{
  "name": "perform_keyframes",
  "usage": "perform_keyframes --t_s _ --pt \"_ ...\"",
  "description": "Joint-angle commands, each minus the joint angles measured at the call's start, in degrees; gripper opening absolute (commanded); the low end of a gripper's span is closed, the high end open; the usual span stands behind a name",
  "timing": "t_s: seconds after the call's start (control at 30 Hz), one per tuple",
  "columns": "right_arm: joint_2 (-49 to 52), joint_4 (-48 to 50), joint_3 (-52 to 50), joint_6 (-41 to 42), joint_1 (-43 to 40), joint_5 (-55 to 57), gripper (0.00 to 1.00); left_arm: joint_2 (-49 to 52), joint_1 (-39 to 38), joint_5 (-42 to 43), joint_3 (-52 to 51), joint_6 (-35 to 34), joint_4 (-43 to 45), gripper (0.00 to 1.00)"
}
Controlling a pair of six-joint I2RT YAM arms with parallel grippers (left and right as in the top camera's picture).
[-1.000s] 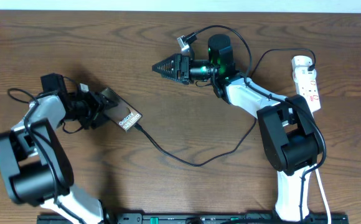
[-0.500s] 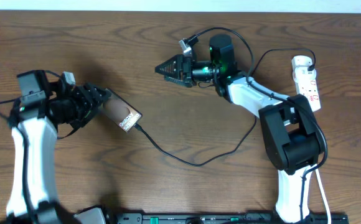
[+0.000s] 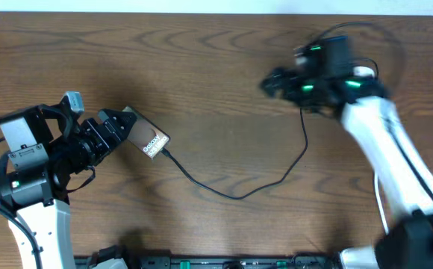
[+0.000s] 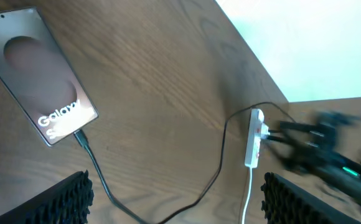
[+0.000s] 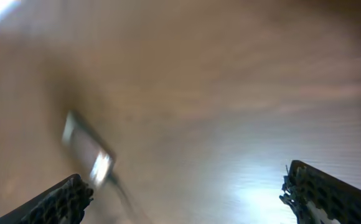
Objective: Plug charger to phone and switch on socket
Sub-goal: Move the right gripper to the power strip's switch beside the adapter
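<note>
Now the left gripper [image 3: 119,127], jaws wide, has backed off the phone [image 3: 148,139]; the right gripper [image 3: 270,81], also wide, has swung toward the power strip [image 4: 253,140]. Wooden table [image 3: 201,75], white wall [image 3: 201,6].

Overhead top-down, both wrists oblique, sharing phone [image 4: 40,74]

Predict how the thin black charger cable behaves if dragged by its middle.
Probably floppy: the thin black charger cable lies in a loose sagging curve on the brown wooden table. Likely light, so it should follow a tug easily. Its tip looks seated in the flat bronze-brown phone, so a pull may drag or twist that phone.
</note>
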Motion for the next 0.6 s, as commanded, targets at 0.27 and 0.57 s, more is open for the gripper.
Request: perform_keyframes --t_s 0.27,0.57 --pt "-12.33 -4.55 0.57 -14.56 -27.28 9.05 0.99 -0.04 0.13 -1.01 -0.15 4.17 0.09 0.86" --pt "10.38 -9.25 8.57 -31.71 -39.85 -14.10 0.99 -0.04 0.13 -1.01 -0.15 5.25 0.07 0.86"
